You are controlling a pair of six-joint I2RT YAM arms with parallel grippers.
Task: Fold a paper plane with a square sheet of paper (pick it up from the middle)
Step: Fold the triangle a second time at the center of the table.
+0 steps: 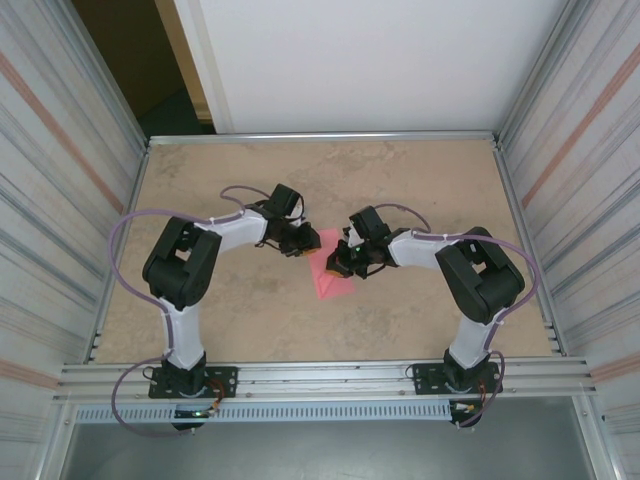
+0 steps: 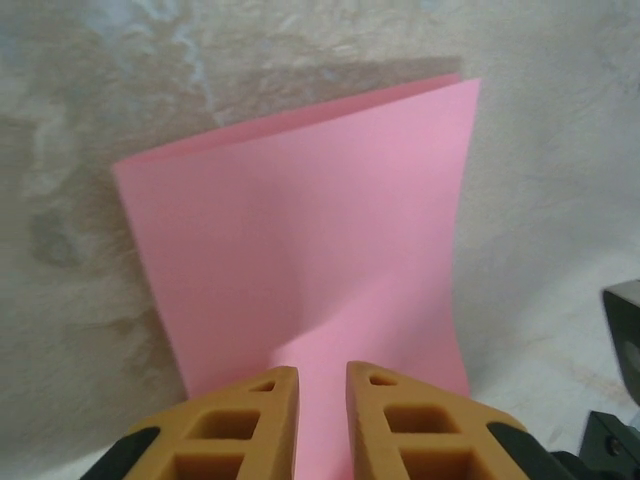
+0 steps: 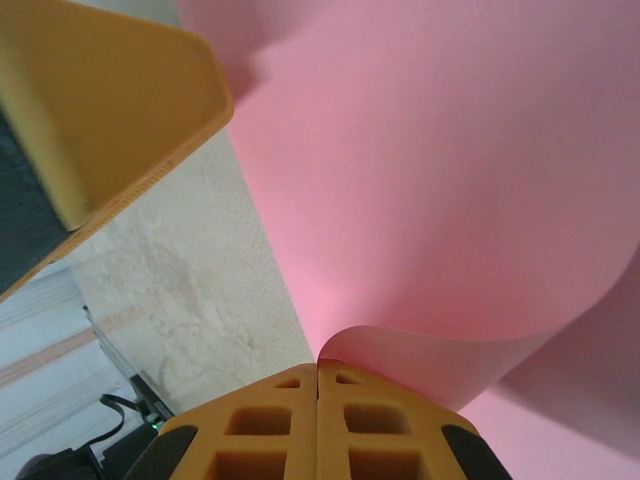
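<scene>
The pink square sheet of paper (image 1: 331, 279) lies mid-table, folded over on itself, between both grippers. In the left wrist view the sheet (image 2: 300, 230) shows two layers at its far edge and bulges up toward my left gripper (image 2: 322, 370), whose jaws stand a narrow gap apart with pink showing in the gap. My left gripper (image 1: 303, 246) sits at the sheet's far left corner. My right gripper (image 3: 318, 362) is shut, pinching a curled-up edge of the sheet (image 3: 450, 170). From above, the right gripper (image 1: 338, 264) is over the sheet's middle.
The beige marbled table (image 1: 420, 190) is fenced by ribbed metal walls on both sides (image 1: 60, 180) and an aluminium rail (image 1: 320, 375) at the near edge. One finger of the left gripper (image 3: 100, 110) looms close in the right wrist view.
</scene>
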